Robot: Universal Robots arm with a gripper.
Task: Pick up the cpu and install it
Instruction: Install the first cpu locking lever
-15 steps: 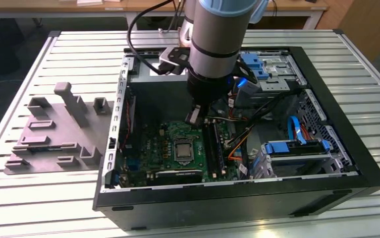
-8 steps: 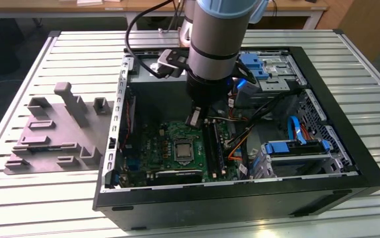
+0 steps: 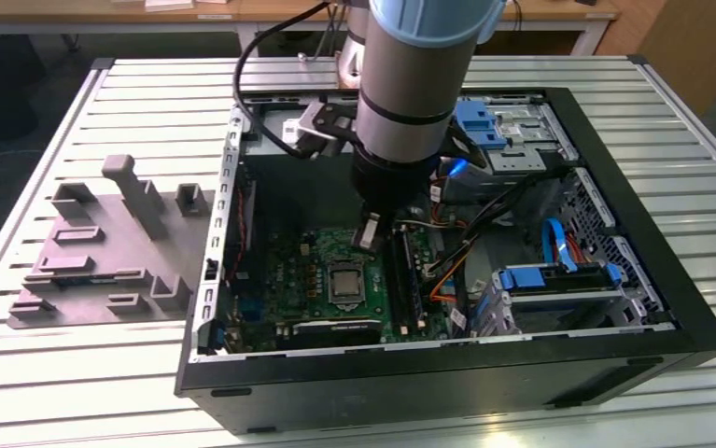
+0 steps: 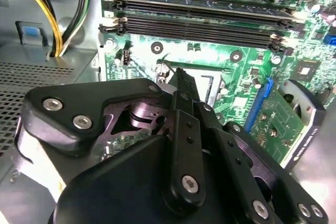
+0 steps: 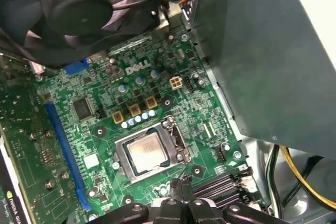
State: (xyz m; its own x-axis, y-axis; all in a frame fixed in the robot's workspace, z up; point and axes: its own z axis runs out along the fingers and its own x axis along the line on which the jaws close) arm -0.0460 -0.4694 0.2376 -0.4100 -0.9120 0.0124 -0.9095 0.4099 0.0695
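Observation:
The cpu (image 5: 148, 153), a small silvery square chip, lies flat inside the metal-framed socket (image 5: 122, 157) on the green motherboard (image 5: 100, 129). In the exterior view the socket (image 3: 343, 285) sits mid-board inside the open computer case (image 3: 656, 308). My gripper (image 3: 368, 235) hangs just above the board, a little beyond the socket and beside the memory slots (image 3: 398, 271). Its black fingers (image 4: 181, 85) are pressed together with nothing between them. In the first wrist view my gripper (image 5: 181, 183) has its tips just off one edge of the socket, apart from the chip.
A grey plastic fixture (image 3: 96, 266) with upright posts lies on the slatted table at the exterior view's left. Inside the case are a black fan (image 5: 79, 14), yellow and orange cables (image 3: 451, 257), blue drive brackets (image 3: 557, 275) and an upright expansion card (image 5: 21, 171).

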